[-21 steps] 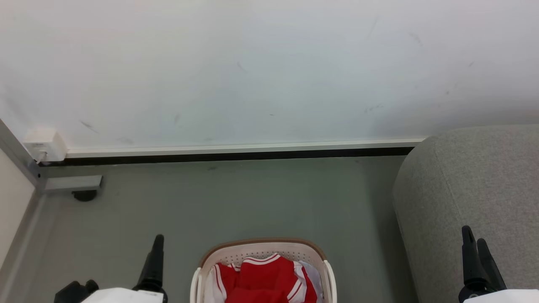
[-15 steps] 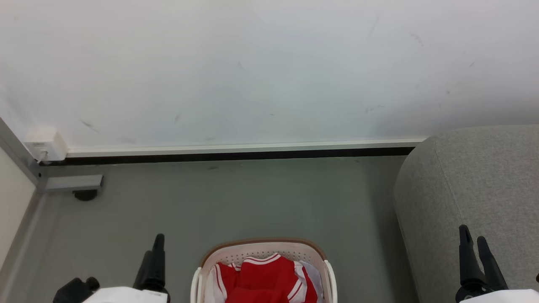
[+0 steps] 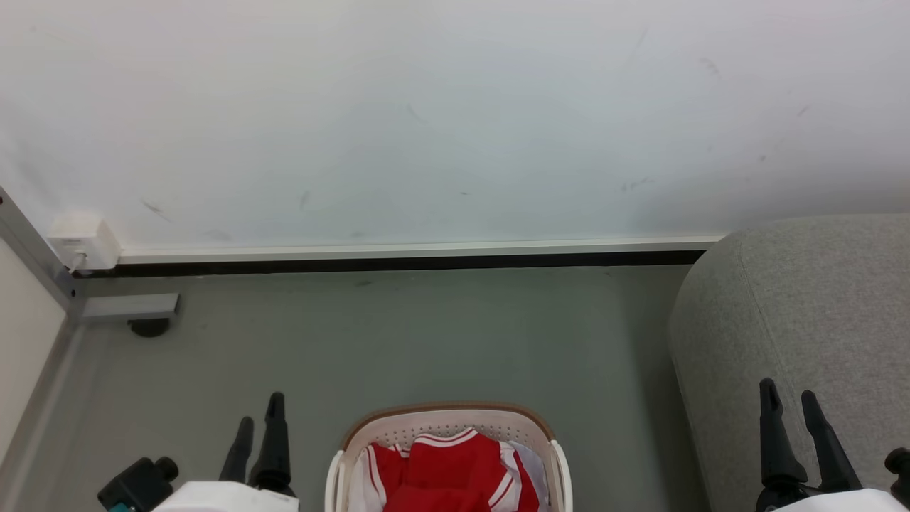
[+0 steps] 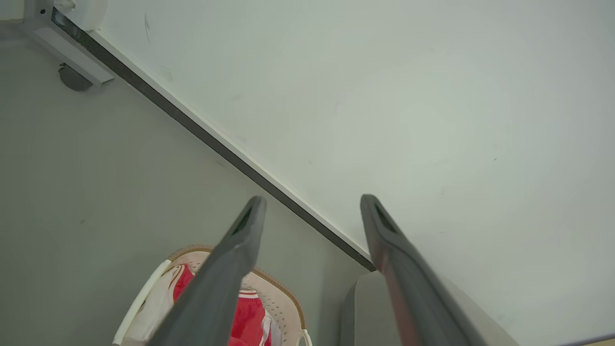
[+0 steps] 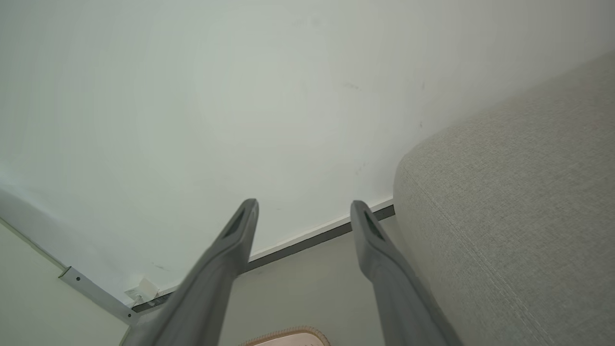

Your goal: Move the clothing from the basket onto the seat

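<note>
Red clothing (image 3: 444, 473) in cream basket (image 3: 448, 410) — grey seat (image 3: 803, 299) beside

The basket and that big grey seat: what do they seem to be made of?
The basket looks like moulded plastic, smooth cream-white, going by its punched holes; the brown rim band is of unclear material. The seat seems upholstered in matte woven fabric: a fine weave and a seam show in the right wrist view.

Bright even diffuse light, faint soft shadow on floor (image 3: 426, 341) beside seat (image 3: 817, 306); hand fingers (image 4: 216, 288) blurred in wrist views
</note>
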